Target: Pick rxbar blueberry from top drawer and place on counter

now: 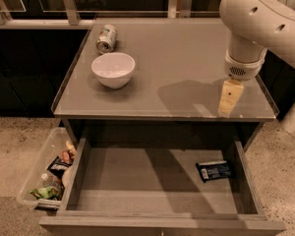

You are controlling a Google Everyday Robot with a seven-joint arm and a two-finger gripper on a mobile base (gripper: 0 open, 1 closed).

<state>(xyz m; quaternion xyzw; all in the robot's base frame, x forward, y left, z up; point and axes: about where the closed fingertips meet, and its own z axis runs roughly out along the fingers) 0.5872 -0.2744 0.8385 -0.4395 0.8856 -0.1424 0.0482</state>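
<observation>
The rxbar blueberry (214, 170), a flat dark-blue bar with white lettering, lies on the floor of the open top drawer (137, 186), near its right wall. My gripper (229, 98) hangs from the white arm above the counter (187, 58), over its front right edge. It is well above the bar, a little to the right of it, and holds nothing that I can see.
A white bowl (113, 69) stands on the counter's left half, with a tipped drink can (106, 38) behind it. A clear plastic bin (37, 173) with mixed snack packets (54, 181) sits on the floor left of the drawer.
</observation>
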